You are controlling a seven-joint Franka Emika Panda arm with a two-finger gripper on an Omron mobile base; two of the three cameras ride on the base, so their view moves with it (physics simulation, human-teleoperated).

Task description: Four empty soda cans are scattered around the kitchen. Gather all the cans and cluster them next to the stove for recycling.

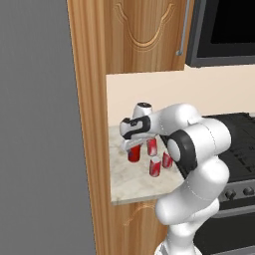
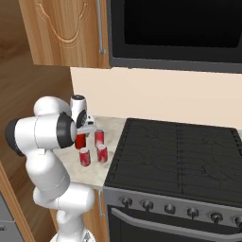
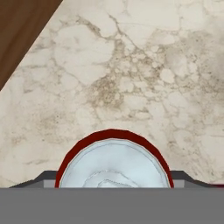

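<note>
Several red soda cans with silver tops stand in a cluster on the marble counter just left of the stove. My gripper points down over the leftmost can, shut on it, and the can's base looks to be at counter level. In the hand view the can's silver top sits between my fingertips, which hug its sides. Three other cans stand close by to the right, the same three as.
A tall wooden cabinet side bounds the counter on the left. A wooden wall cabinet and a black-fronted appliance hang above. The counter's front edge is near the cans. My own arm hides part of the counter.
</note>
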